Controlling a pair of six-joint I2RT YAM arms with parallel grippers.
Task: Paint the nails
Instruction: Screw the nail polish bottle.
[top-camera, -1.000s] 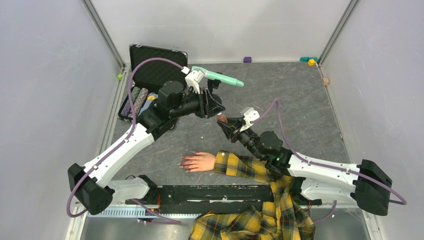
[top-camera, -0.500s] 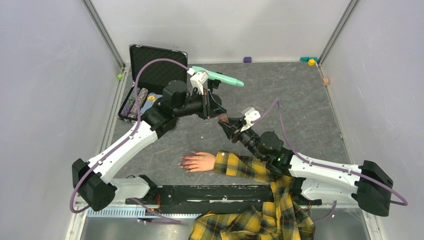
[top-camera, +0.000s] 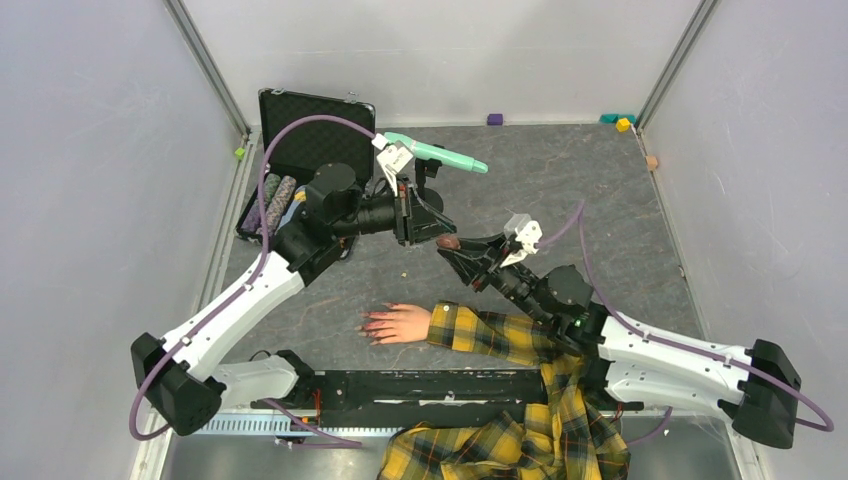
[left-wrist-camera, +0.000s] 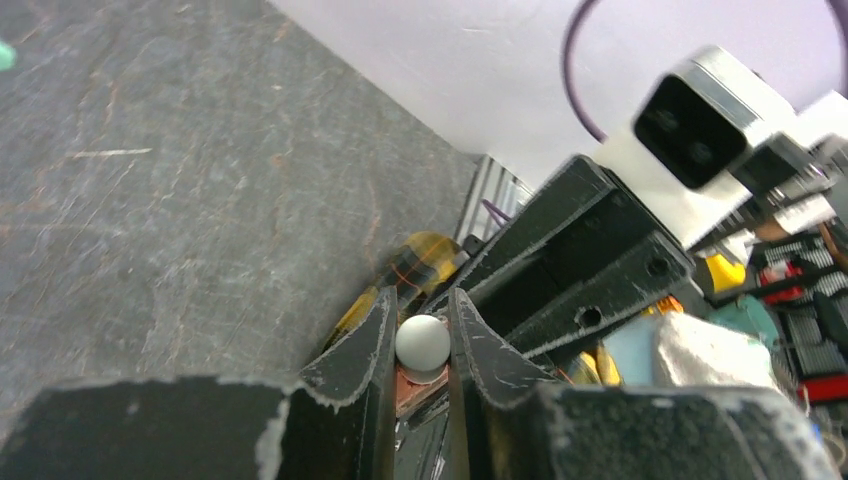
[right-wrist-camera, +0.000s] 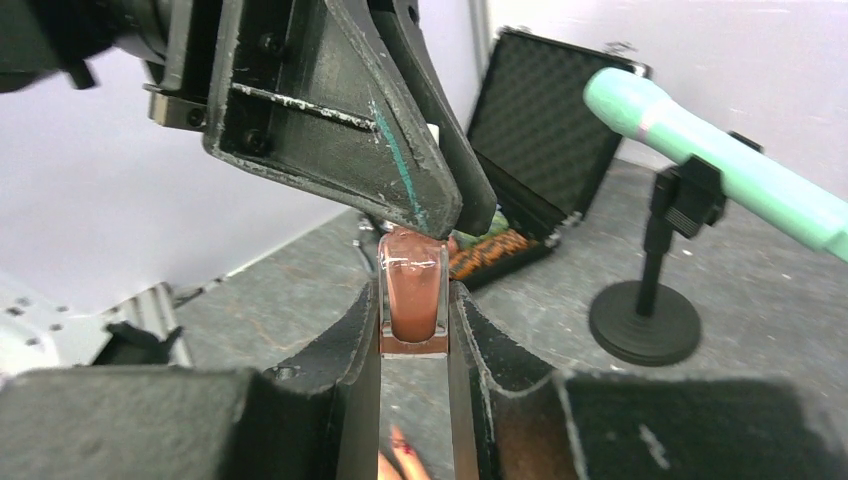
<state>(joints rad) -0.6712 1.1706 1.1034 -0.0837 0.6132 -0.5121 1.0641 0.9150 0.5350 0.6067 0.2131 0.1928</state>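
1. Clamped narrow on a round white cap (left-wrist-camera: 422, 343), the left claw (top-camera: 436, 232) hangs in the air over the middle of the table (top-camera: 600, 200).
2. Under that cap sits a small brownish bottle (right-wrist-camera: 412, 295), caught between the two claws where their tips meet.
3. Coming in from the right, the right claw (right-wrist-camera: 413, 300) is closed snug on the bottle's flat sides and holds it upright.
4. Well below and to the left, the nails (top-camera: 368, 325) lie on the table at the tips of a mannequin hand (top-camera: 405, 323) in a plaid sleeve (top-camera: 480, 335), away from both claws.
5. My reading: this is the opening step, with the cap not yet off and no painting begun.
6. Next, the left claw likely needs to twist and lift the cap while the right one keeps the bottle from turning. Then the brush must be carried down to the nails.
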